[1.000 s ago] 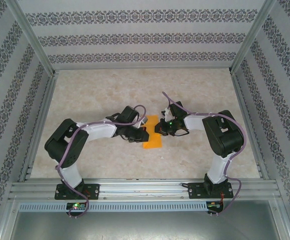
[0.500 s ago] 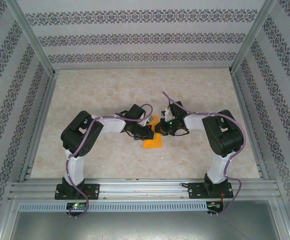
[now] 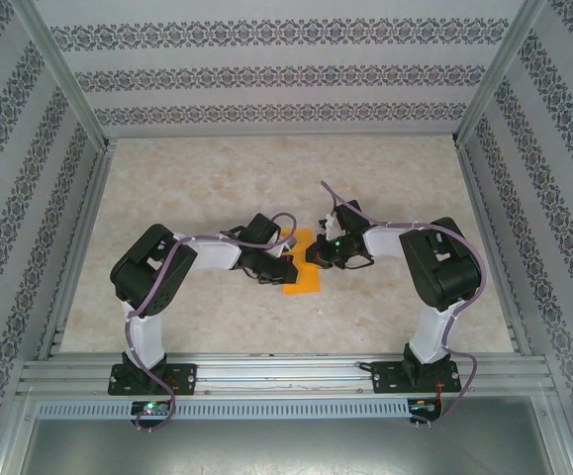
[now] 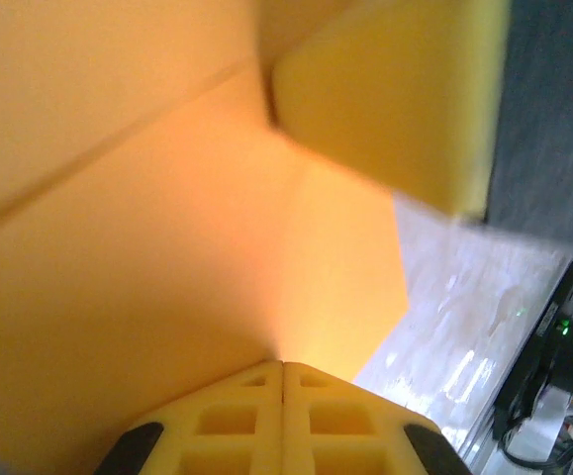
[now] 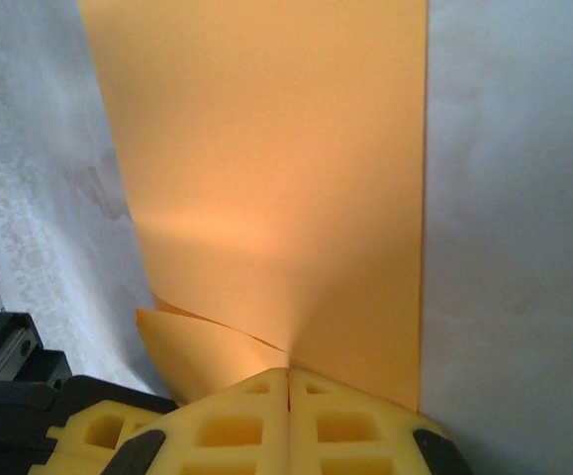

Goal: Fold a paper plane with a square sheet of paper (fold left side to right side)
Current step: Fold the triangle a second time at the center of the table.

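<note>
The square sheet of paper [image 3: 303,280] is orange and lies folded on the table between my two grippers. My left gripper [image 3: 284,267] is shut, its fingertips resting on the paper's left part. In the left wrist view its yellow tips [image 4: 283,364] touch the orange paper [image 4: 167,277], which has a crease running across it. My right gripper [image 3: 315,255] is shut too and presses on the paper's right edge. The right wrist view has the tips [image 5: 288,372] on the paper [image 5: 276,168], with a loose folded layer [image 5: 192,346] lifting at the lower left.
The pale marbled table [image 3: 197,188] is ringed by patterned walls and an aluminium frame [image 3: 286,374] along the near edge. The right gripper's yellow finger [image 4: 385,94] looms close in the left wrist view. The left gripper's finger [image 5: 98,427] sits beside the right jaws.
My left gripper moved a little right over the paper, then came back left and down, and its arm's elbow shifted. The right arm and the paper have stayed put.
</note>
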Controlling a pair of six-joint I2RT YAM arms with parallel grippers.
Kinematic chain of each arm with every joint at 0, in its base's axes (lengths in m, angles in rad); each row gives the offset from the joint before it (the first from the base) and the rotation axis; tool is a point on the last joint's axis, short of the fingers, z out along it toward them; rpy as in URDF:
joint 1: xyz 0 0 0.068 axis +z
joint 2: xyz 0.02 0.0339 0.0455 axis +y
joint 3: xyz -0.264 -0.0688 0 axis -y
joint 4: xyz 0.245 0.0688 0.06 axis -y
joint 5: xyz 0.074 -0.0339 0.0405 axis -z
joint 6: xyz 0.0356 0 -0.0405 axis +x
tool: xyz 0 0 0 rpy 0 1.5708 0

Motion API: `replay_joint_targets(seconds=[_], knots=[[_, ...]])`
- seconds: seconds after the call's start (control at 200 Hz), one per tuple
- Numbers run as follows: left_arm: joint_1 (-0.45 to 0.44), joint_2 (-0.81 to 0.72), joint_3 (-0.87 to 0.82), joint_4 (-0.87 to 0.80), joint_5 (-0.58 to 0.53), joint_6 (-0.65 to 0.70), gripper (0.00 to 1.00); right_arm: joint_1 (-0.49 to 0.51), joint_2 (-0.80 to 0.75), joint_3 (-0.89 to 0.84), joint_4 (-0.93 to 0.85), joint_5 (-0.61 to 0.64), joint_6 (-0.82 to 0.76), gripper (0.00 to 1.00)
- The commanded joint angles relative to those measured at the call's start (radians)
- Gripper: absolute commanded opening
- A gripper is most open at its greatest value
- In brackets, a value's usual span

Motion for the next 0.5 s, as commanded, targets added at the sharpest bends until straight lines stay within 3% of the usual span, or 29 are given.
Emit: replay_joint_targets(seconds=[0.0, 0.22, 0.495], knots=[[-0.005, -0.053, -0.087, -0.111, 0.007, 0.049, 0.01, 0.003, 0.074, -0.032, -0.115, 0.145, -0.033, 0.00], [0.003, -0.184, -0.184, -0.072, -0.035, 0.021, 0.05, 0.014, 0.041, 0.005, -0.104, 0.094, -0.017, 0.00], [0.083, -0.308, -0.182, 0.042, -0.120, -0.045, 0.23, 0.010, -0.104, 0.051, -0.079, 0.090, -0.002, 0.33]])
